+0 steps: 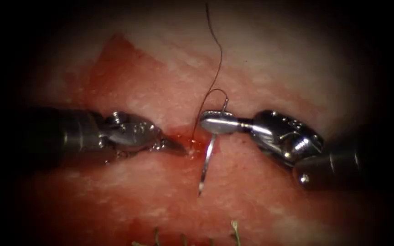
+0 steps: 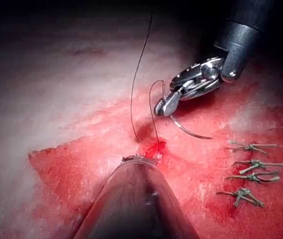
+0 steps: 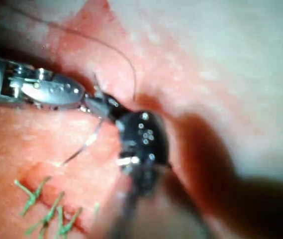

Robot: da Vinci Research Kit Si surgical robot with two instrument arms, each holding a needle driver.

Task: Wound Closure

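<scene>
My right tool is shut on the curved needle close to its thread end. The needle hangs free above the tissue, just right of the cut, with its tip towards the near side. Dark thread loops from the needle's end down into the cut, and a second strand rises to the far side. My left tool comes in from the left with jaws shut. Its tip rests at the cut's left edge by the red fluid. The left wrist view shows the right tool, needle and thread.
Green cut ends of thread from earlier stitches lie along the near side of the wound, also seen as green cut ends in the right wrist view and at the endoscope view's lower edge. Red fluid stains the tissue around the cut.
</scene>
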